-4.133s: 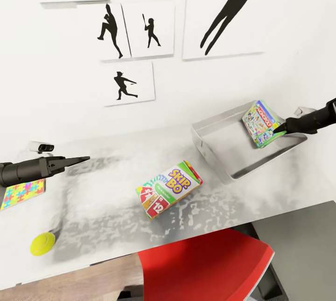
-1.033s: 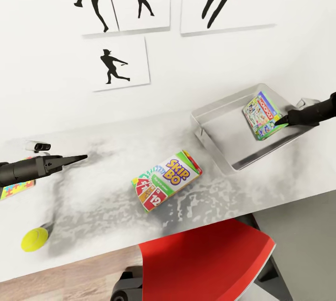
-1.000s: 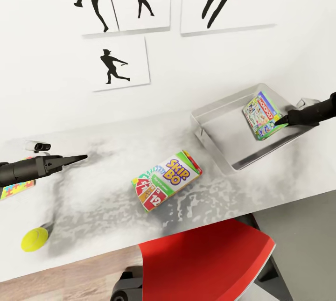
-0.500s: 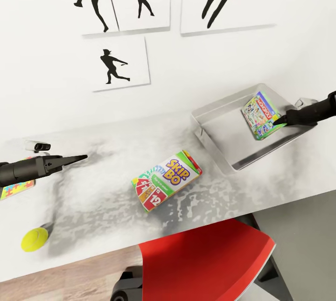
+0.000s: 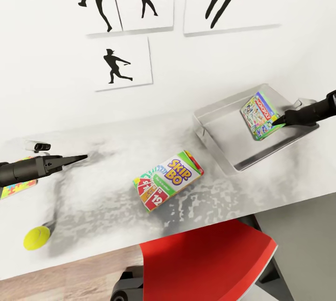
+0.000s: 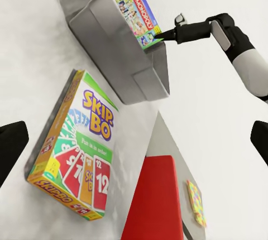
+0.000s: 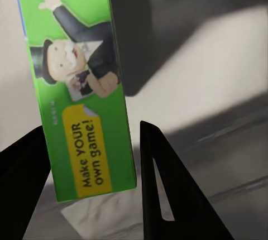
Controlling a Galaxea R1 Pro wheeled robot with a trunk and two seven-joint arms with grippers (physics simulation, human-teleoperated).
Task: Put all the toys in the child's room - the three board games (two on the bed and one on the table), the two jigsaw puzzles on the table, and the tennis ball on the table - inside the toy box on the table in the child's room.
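Note:
The Monopoly board game (image 5: pixel 258 115) hangs tilted over the far end of the light-grey toy box (image 5: pixel 219 135), and my right gripper (image 5: pixel 281 122) is shut on its green edge (image 7: pixel 92 125). Flat on the mottled table (image 5: pixel 107 198) lies the Skip-Bo board game (image 5: pixel 168 182), also seen from the left wrist (image 6: pixel 75 150). My left gripper (image 5: pixel 83 157) hovers open to the left of it, nothing between its fingers (image 6: pixel 12 146). The tennis ball (image 5: pixel 36 238) rests near the table's front left edge. A multicoloured jigsaw puzzle (image 5: pixel 16 189) lies partly hidden under my left arm.
A red chair (image 5: pixel 205 263) stands tucked under the table's front edge, in front of the Skip-Bo box. The white wall with black sports silhouettes (image 5: pixel 119 65) rises straight behind the table. A small yellowish patterned square (image 6: pixel 195 202) lies on a grey surface beyond the chair.
The head view has shifted slightly. My right gripper still holds the Monopoly box over the toy box, at about the same height. The left arm, Skip-Bo box and ball have not moved.

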